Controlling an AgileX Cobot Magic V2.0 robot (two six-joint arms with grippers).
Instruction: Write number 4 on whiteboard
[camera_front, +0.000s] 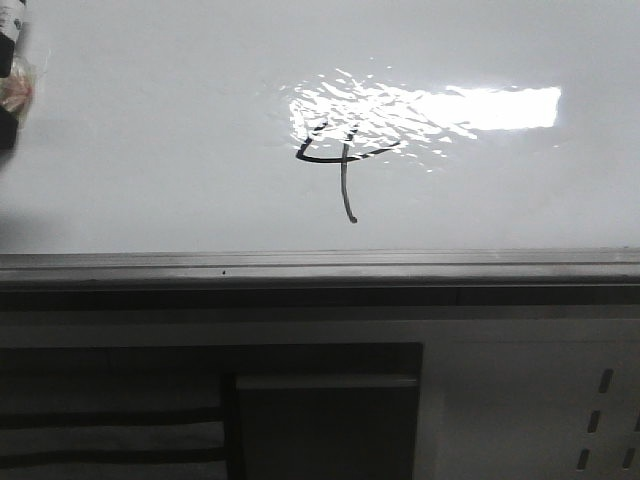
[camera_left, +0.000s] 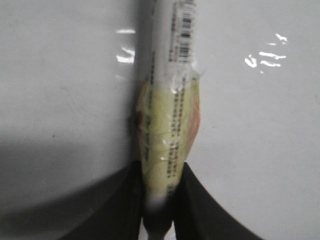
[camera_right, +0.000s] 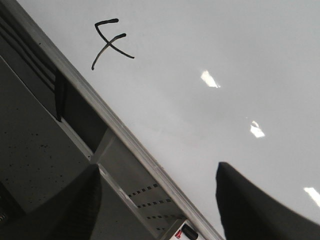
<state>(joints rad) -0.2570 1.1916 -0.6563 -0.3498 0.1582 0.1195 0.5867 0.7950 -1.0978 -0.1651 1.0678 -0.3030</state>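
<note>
A black hand-drawn number 4 (camera_front: 340, 160) with a long tail stands on the whiteboard (camera_front: 150, 150), partly over the bright glare patch. It also shows in the right wrist view (camera_right: 111, 44). My left gripper (camera_left: 161, 172) is shut on a marker (camera_left: 170, 115) wrapped in yellowish tape, its barrel pointing at the board; the tip is hidden. The marker and arm show at the far left edge of the front view (camera_front: 14, 70), well away from the 4. My right gripper (camera_right: 157, 172) is open and empty, over the board's lower rail.
A grey metal rail (camera_front: 320, 262) runs along the whiteboard's lower edge. Below it stands a dark panelled cabinet (camera_front: 320, 420) with a slotted white upright (camera_front: 600, 420). A small capped object (camera_right: 186, 232) lies below the rail in the right wrist view.
</note>
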